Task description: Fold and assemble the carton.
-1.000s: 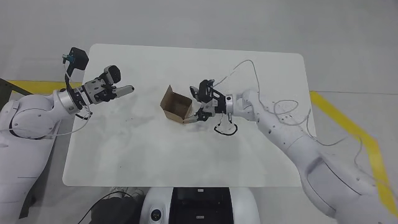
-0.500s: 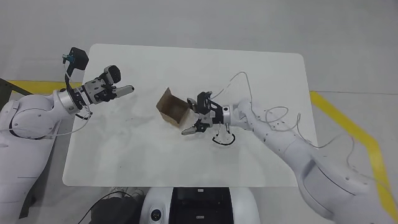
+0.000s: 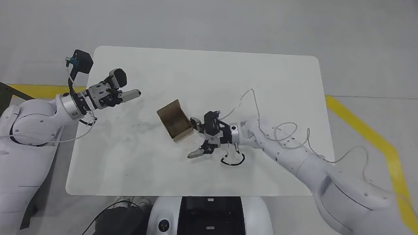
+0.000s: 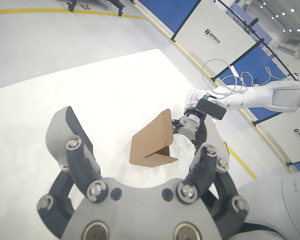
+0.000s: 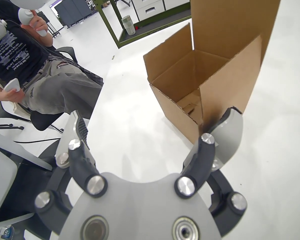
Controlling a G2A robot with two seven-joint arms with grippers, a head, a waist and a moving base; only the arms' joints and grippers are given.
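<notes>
A brown carton stands mid-table, its top open and one tall flap raised. In the right wrist view the carton shows a hollow inside with folded bottom flaps. My right gripper is open at the carton's near right corner, and one fingertip touches a side wall from outside. My left gripper hangs open and empty above the table's left part, well apart from the carton. The left wrist view shows the left gripper in front and the right gripper beyond the carton.
The white table has bare room at the back and right. A black loop lies by the right wrist. White cables trail along the right arm. The table's near edge runs well clear of the carton.
My right gripper has slid toward the near left, pushing the carton leftward and turning it. The carton's flap now leans further outward. The left arm has stayed still.
</notes>
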